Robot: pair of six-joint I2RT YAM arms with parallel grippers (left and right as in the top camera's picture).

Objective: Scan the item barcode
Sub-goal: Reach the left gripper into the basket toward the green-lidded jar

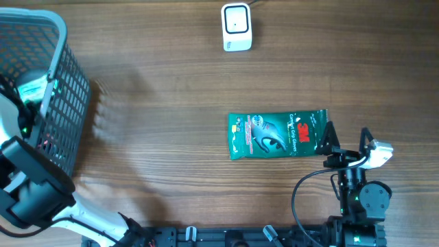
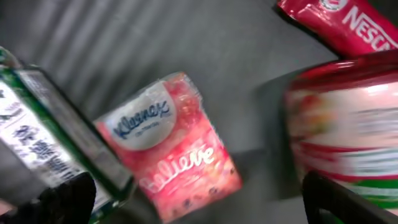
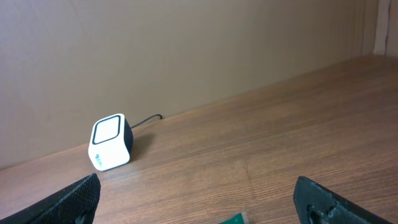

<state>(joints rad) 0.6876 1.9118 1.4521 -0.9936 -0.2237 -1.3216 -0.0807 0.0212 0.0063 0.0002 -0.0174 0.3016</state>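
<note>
a: where is the item lying, and what are the hands doing?

b: the green glove pack (image 1: pixel 278 134) is lying flat at centre right of the overhead frame, well apart from the white scanner (image 1: pixel 236 27) at top centre. the right gripper (image 1: pixel 344 143) is standing wide apart and empty, just beside the pack's right edge. the left gripper (image 2: pixel 199 208) is gaping too, holding nothing, hanging inside the mesh basket (image 1: pixel 65 103) at upper left, over a tissue pack (image 2: pixel 168 149).

a: what is worrying you?

b: i'm judging the pack to be a thin, glossy film pouch (pressed flat against the wood table (image 1: pixel 171 103), with little edge to pinch). the jaws may be skidding over it or shoving it away instead of lifting it. being floppy, it could be sagging in the grip, and the shiny film could be glaring at the reader. i'm also not seeing which face is carrying the barcode.

a: and the scanner itself?

b: it's looking like a small rounded cube of smooth hard plastic on a thin cable (image 3: pixel 146 119). i'm guessing it's light, so a bump from the pack could be turning it aside.
</note>
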